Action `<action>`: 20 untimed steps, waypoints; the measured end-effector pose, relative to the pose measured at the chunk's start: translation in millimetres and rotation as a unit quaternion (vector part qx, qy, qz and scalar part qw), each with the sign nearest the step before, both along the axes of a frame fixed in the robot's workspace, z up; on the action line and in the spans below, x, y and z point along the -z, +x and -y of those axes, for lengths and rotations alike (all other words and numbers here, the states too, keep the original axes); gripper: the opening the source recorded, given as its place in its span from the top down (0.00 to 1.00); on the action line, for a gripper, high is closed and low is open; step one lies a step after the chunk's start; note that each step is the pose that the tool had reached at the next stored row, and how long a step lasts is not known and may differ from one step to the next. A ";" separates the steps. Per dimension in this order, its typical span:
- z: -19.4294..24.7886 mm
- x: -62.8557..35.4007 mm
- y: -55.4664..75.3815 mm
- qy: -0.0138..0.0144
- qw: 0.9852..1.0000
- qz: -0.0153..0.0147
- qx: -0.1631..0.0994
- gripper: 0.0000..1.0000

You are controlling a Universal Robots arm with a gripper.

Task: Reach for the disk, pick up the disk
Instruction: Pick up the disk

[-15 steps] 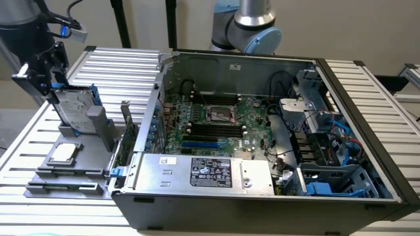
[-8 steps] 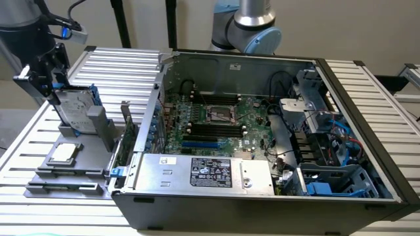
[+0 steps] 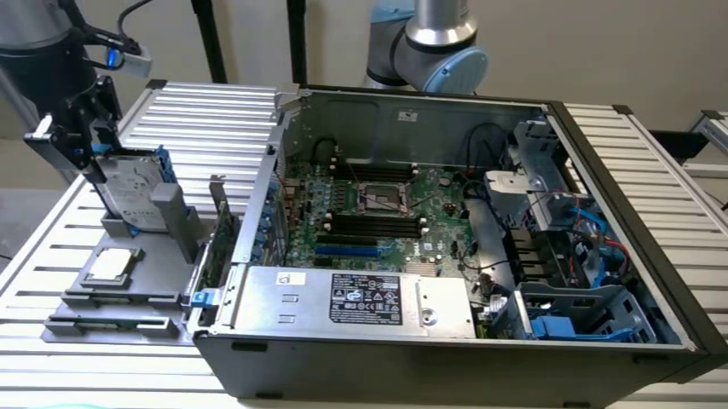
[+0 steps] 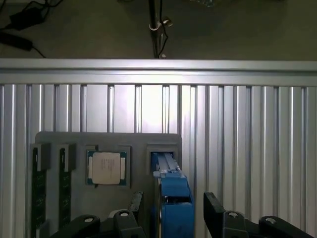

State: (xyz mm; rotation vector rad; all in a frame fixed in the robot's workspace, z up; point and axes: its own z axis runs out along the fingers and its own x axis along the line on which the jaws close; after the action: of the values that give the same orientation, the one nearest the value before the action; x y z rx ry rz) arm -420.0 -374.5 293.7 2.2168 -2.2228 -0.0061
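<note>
The disk (image 3: 128,183) stands on edge in a slot of the grey fixture tray (image 3: 159,294) at the exterior view's left, silver-grey with a blue bracket. My gripper (image 3: 97,158) hangs right at its upper end. In the wrist view the blue bracket of the disk (image 4: 173,191) rises between my two black fingers (image 4: 214,210). The gripper (image 4: 174,207) is open and straddles the disk's edge, with a visible gap on one side.
The same tray (image 4: 138,144) carries a square processor chip (image 3: 112,266) (image 4: 106,167) and two memory sticks (image 4: 38,193). An open computer case (image 3: 546,119) with a grey power-supply box (image 3: 353,298) stands to the exterior view's right on the slatted metal table (image 3: 649,162). An arm's base (image 3: 438,43) rises behind the case.
</note>
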 end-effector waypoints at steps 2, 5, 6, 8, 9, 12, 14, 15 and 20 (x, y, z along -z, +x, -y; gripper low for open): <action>0.0 0.2 -0.2 0.000 1.000 0.000 0.000 0.40; 0.0 0.3 -0.3 0.000 1.000 0.000 0.000 0.40; 0.0 0.3 -0.4 0.000 1.000 0.000 0.000 0.42; 0.0 0.4 -0.4 0.000 1.000 0.000 0.000 0.49; 0.0 0.4 -0.4 0.000 1.000 0.000 0.000 0.55; 0.0 0.3 -0.5 0.000 1.000 0.000 0.000 0.61; 0.0 0.3 -0.5 0.000 1.000 0.000 0.000 0.67; 0.0 0.3 -0.5 0.000 1.000 0.000 0.000 0.67; 0.6 0.4 -0.5 0.000 1.000 0.000 0.000 0.67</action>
State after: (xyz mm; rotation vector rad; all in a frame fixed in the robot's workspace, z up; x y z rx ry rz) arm -420.4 -375.1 293.3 2.2161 -2.2234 -0.0061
